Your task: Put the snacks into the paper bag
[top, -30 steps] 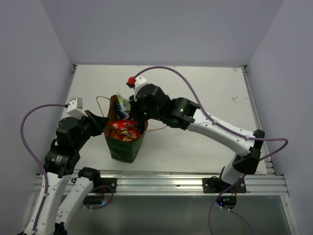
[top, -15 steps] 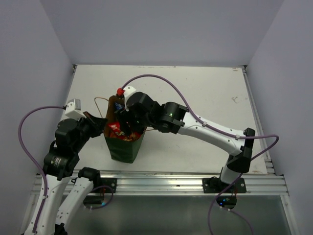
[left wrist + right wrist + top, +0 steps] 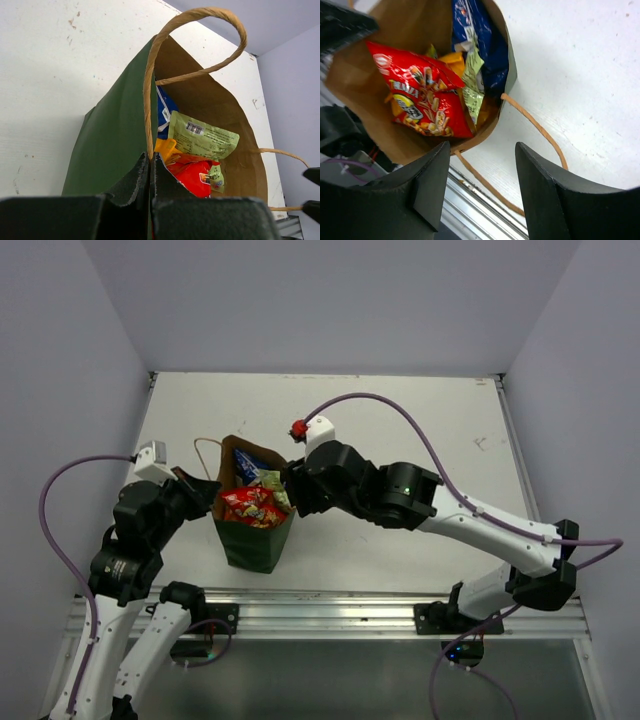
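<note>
Soft, even light from above makes the white surface [image 3: 420, 430] bright, with faint diffuse shadows. Black fingers [image 3: 432, 192] of the right hand [image 3: 482, 147] look blurred at lower frame.

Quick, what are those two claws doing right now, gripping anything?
Left gripper: closed, pinching the rim of the upright dark green paper bag.
Right gripper: open, holding nothing.

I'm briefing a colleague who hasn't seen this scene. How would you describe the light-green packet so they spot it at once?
On the table, find the upright dark green paper bag. Inside it, the light-green packet sits between the blue packet and the red packet. It alone is pale green, with a barcode showing.
</note>
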You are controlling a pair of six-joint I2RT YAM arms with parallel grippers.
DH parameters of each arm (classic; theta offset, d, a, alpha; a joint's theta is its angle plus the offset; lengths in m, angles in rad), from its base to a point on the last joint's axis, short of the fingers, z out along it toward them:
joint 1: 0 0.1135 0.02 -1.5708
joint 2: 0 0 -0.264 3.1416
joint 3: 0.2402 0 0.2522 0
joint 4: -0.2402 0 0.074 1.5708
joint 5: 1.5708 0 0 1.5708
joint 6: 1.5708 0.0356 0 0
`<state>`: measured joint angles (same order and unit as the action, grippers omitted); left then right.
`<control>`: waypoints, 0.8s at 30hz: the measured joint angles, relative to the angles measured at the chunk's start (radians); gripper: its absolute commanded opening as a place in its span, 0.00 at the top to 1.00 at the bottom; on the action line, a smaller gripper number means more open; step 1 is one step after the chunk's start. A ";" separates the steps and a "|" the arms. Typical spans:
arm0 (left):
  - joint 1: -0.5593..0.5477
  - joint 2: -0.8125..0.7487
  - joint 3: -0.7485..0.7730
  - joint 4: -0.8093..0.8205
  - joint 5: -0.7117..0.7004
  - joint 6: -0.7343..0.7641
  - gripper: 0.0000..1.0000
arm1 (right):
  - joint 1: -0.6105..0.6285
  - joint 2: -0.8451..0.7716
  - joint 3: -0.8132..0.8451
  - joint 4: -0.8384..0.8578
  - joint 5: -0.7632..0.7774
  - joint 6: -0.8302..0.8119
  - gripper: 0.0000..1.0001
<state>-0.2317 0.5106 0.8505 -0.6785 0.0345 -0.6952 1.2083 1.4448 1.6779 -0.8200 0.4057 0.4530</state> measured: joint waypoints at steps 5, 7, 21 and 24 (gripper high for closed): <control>0.000 0.003 0.000 0.002 0.006 0.000 1.00 | -0.008 0.063 -0.068 0.013 -0.005 0.008 0.42; 0.000 0.003 0.000 0.002 0.006 0.000 1.00 | -0.012 0.084 -0.077 0.024 -0.005 0.011 0.42; 0.000 0.031 0.023 0.008 0.061 0.048 1.00 | -0.025 0.107 -0.081 0.027 0.024 0.027 1.00; -0.001 0.089 0.053 0.014 0.106 0.072 1.00 | -0.025 0.118 -0.005 -0.066 0.055 0.023 1.00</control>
<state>-0.2325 0.5999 0.9031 -0.6640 0.1406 -0.6228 1.1835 1.5627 1.6726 -0.8860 0.4603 0.4755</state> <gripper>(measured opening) 0.016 0.010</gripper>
